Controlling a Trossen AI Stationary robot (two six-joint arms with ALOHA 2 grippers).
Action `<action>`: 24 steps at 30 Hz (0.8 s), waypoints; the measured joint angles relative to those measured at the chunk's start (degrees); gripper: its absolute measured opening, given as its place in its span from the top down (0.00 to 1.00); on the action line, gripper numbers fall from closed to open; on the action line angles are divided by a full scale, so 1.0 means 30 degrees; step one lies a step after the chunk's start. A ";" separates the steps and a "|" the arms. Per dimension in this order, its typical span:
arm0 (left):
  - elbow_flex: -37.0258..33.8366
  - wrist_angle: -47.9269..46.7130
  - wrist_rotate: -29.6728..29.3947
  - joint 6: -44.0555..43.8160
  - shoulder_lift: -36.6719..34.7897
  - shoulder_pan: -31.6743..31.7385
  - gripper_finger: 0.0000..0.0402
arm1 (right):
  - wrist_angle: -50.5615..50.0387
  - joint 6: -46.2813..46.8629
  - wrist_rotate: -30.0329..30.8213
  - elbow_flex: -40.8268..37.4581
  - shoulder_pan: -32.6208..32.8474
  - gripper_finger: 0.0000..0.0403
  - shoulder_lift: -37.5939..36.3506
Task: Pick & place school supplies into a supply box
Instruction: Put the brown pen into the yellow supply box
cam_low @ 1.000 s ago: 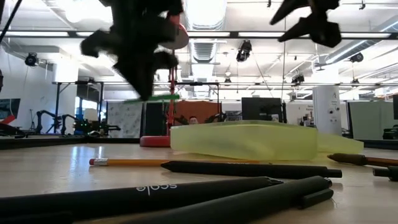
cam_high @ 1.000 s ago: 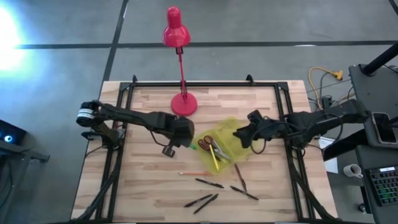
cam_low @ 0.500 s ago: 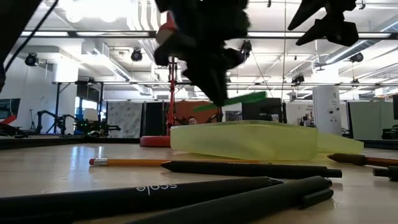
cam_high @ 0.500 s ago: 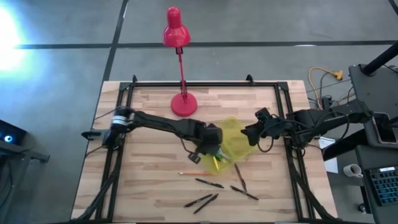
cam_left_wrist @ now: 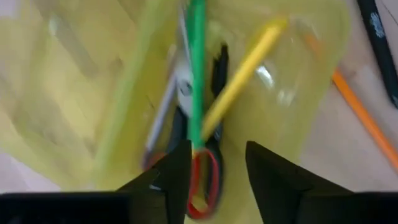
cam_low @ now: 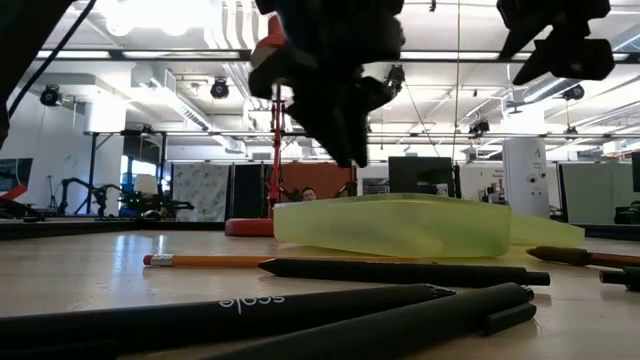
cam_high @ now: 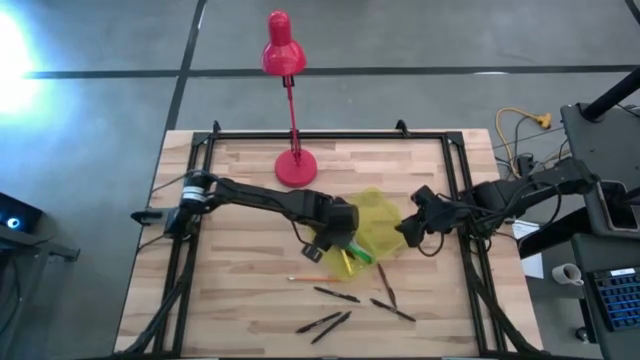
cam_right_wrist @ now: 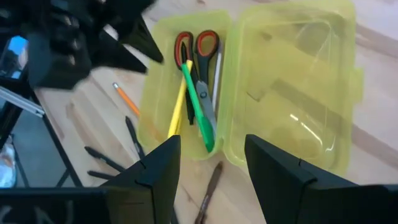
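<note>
Inside the open supply box (cam_right_wrist: pixel 186 81), near the table's middle, the green marker (cam_right_wrist: pixel 198 109) is lying across the red-handled scissors (cam_right_wrist: pixel 198 50) and a yellow pencil (cam_right_wrist: pixel 178 112). Black pens (cam_high: pixel 336 294) and an orange pencil (cam_high: pixel 312 278) are waiting on the table (cam_high: pixel 230 290) just in front of the box. All are looking light, stiff, slim and prone to rolling, so pinching each mid-shaft seems best. Hanging over the box, the left gripper (cam_left_wrist: pixel 208 168) is showing its fingers apart and empty. At the lid side, the right gripper (cam_right_wrist: pixel 208 165) is also hovering with fingers apart.
</note>
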 joint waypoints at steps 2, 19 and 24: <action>0.0009 -0.1070 0.0000 -0.1085 -0.0204 0.0000 0.64 | -0.0027 0.0352 -0.0013 -0.0173 0.0132 0.57 0.0000; -1.2122 0.5602 0.0144 -0.6341 -1.0795 -0.0248 0.64 | 0.1909 0.4872 -0.0156 -0.1364 0.4383 0.57 0.0007; -1.6253 0.8469 0.0138 -0.6834 -1.4119 -0.0277 0.64 | 0.7223 0.5337 0.0296 -0.2640 0.5009 0.58 0.0512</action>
